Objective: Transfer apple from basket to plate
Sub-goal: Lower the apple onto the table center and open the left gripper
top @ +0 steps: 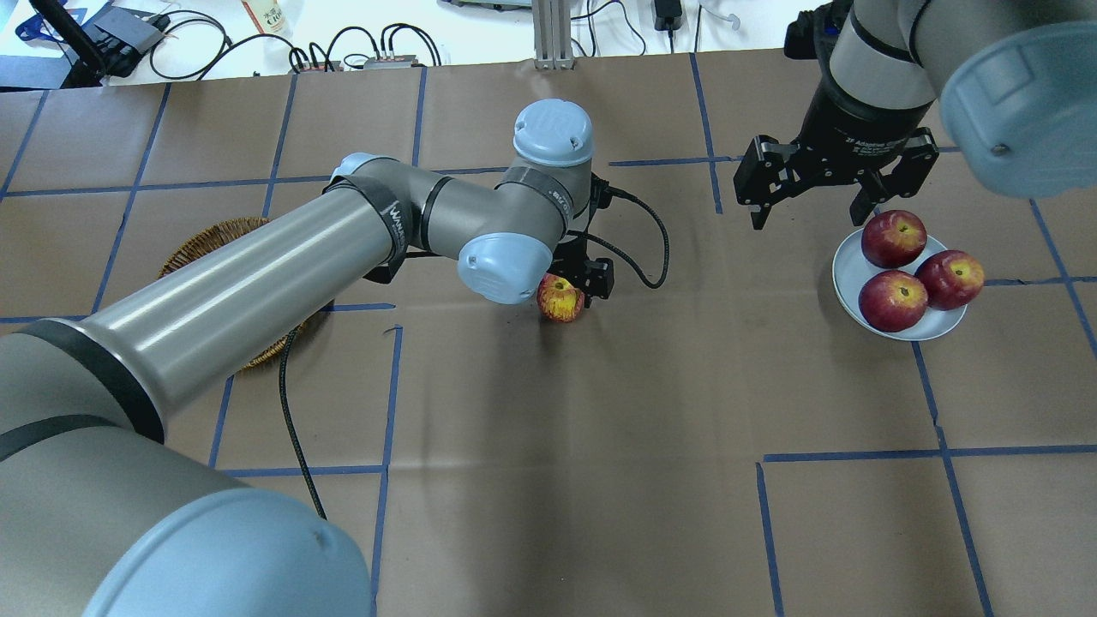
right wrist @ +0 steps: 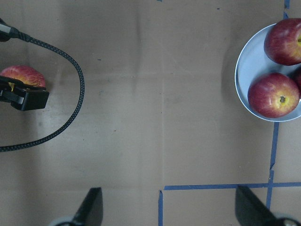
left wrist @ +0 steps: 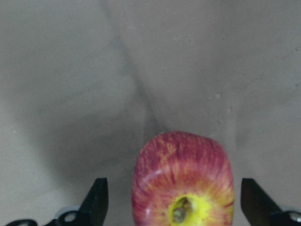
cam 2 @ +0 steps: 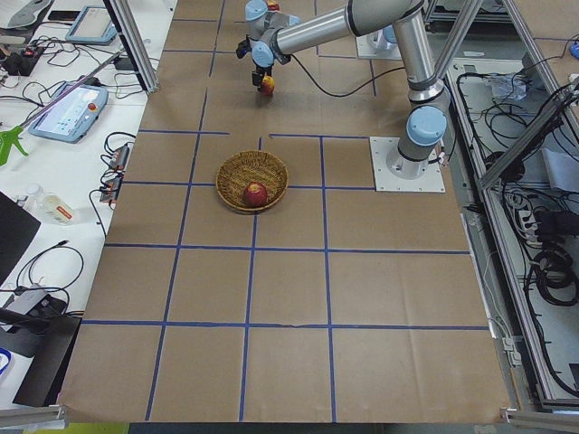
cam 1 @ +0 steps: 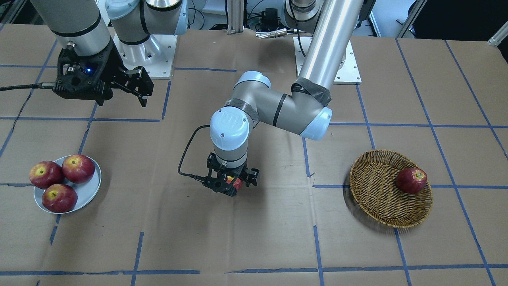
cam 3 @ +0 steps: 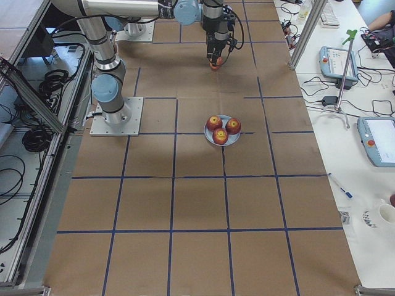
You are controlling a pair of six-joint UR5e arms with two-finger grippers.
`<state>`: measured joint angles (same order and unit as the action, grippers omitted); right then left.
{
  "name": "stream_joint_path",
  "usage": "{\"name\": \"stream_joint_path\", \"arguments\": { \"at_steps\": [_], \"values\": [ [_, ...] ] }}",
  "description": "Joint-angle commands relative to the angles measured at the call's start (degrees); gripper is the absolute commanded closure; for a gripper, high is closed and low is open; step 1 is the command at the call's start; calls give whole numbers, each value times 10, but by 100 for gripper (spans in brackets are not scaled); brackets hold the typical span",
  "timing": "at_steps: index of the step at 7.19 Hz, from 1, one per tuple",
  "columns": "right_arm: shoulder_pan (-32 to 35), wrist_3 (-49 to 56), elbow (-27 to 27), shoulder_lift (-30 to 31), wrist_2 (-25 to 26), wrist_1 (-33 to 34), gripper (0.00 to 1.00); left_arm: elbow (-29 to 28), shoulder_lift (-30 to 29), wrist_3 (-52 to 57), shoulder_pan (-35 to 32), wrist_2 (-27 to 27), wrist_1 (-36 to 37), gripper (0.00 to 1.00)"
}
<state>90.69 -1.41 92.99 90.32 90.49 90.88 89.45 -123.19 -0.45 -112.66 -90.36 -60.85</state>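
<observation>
The plate (top: 847, 272) carries three dark-red apples (top: 894, 237) that crowd most of it; only a bare crescent on its basket-facing side lies free. Off that same side, raised well above the table, hangs the right gripper (top: 807, 218), jaws spread wide. It takes up the room overhead, while the brown paper (top: 728, 360) beneath lies bare. Farther from the plate, toward the basket (cam 1: 373, 190), the left gripper (left wrist: 173, 186) stands low, its fingers spread either side of the apple (top: 561, 302). Its black cable (right wrist: 82, 89) loops out toward the plate. The paper on the plate's other sides lies open.

Basket (top: 208, 239) largely behind left arm (top: 257, 278)
</observation>
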Motion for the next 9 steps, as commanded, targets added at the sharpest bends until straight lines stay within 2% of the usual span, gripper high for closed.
{"name": "stream_joint_path", "arguments": {
  "at_steps": [1, 5, 6, 8, 9],
  "values": [
    [0, 0, 0, -1, -1, 0, 0, -2, 6, 0, 1, 0, -1, 1],
    [0, 0, 0, -1, 1, 5, 0, -15, 25, 1, 10, 0, -5, 1],
    [0, 0, 0, -2, 1, 7, 0, -39, 29, 0, 15, 0, -31, 1],
    [0, -1, 0, -2, 0, 8, 0, -109, 65, 0, 39, -1, -159, 1],
    [0, -1, 0, -1, 0, 10, 0, -126, 89, 1, 61, 1, -207, 1]
  ]
}}
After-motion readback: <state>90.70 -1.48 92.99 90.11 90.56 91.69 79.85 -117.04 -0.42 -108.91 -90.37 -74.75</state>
